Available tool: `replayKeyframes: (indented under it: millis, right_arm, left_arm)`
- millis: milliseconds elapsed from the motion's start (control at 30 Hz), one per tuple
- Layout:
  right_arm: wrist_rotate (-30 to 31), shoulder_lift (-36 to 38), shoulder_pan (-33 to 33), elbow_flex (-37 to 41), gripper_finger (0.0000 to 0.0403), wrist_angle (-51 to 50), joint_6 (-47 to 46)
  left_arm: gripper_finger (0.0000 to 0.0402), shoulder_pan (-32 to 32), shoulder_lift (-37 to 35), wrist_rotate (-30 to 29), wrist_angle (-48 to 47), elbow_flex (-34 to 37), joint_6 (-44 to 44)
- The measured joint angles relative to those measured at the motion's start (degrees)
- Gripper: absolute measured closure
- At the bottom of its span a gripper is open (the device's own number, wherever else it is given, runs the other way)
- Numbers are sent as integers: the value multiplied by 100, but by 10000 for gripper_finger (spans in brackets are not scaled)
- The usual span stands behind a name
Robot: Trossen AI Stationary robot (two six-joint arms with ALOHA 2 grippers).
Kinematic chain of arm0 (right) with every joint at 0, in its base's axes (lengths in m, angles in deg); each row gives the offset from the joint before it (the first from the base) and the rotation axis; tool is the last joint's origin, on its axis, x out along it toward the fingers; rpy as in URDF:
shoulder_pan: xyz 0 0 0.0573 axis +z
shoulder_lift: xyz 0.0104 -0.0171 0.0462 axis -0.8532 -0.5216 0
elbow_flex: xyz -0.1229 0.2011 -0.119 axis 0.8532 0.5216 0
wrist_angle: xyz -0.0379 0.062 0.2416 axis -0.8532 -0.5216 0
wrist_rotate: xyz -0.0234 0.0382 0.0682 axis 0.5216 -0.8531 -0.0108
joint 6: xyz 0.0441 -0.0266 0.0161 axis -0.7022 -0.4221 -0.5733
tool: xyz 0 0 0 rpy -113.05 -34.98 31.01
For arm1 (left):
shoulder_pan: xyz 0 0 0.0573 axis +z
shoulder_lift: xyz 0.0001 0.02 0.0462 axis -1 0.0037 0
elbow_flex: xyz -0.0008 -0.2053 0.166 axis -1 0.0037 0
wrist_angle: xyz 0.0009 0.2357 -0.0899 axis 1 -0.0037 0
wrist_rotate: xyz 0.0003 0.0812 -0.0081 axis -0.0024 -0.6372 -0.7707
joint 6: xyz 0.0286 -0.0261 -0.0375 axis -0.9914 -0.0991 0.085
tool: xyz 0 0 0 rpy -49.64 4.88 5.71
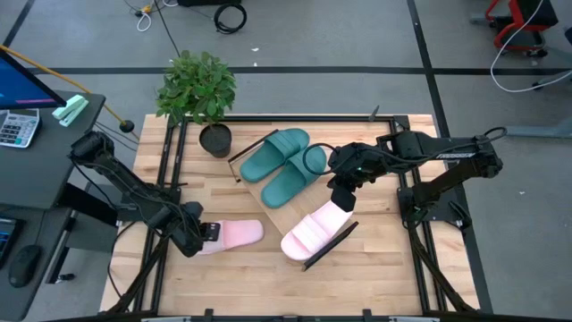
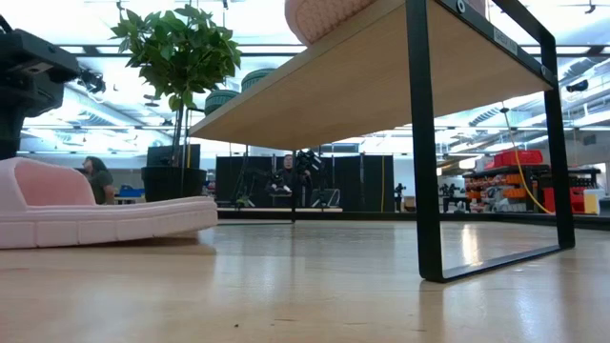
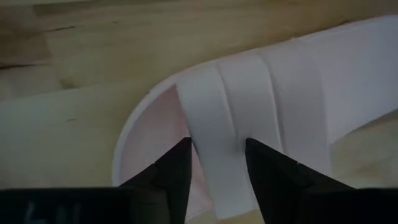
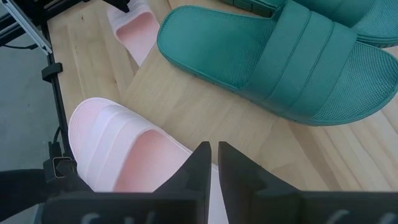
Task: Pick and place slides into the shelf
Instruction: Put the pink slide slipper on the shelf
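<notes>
A pink slide lies flat on its sole on the tabletop, near the left edge, also seen in the low view. My left gripper is at its strap end. On the shelf lie the teal-green pair and the second pink slide. My right gripper is shut just above that pink slide's end. Whether it touches the slide, I cannot tell. My left gripper is closing on the pink slide's strap, at the strap's edge toward the foot opening. One finger stands in the opening and the other is over the strap's outer face. It comes in low from the table's left. The slide rests on the table.
A potted plant stands at the far left corner of the table, next to the shelf's far end. The shelf's black end bar stands on the tabletop. Bare wood shows along the near edge. A desk with a keypad lies beyond the left edge.
</notes>
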Motion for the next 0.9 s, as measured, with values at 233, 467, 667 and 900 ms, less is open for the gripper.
replayKeyframes:
  millis: [233, 467, 667, 900]
  right_arm:
    - [2, 0, 0, 0, 367, 0, 0]
    - [4, 0, -20, 0, 367, 0, 1]
    - [5, 0, -44, 0, 367, -2, 0]
    - [2, 0, -44, 0, 367, -2, 0]
  left_arm:
    - [344, 2, 0, -89, -231, 1, -11]
    - [395, 0, 2, -159, -231, 1, -103]
    - [386, -240, -14, 299, -253, 1, -91]
    - [388, -689, -416, 208, -391, 3, 305]
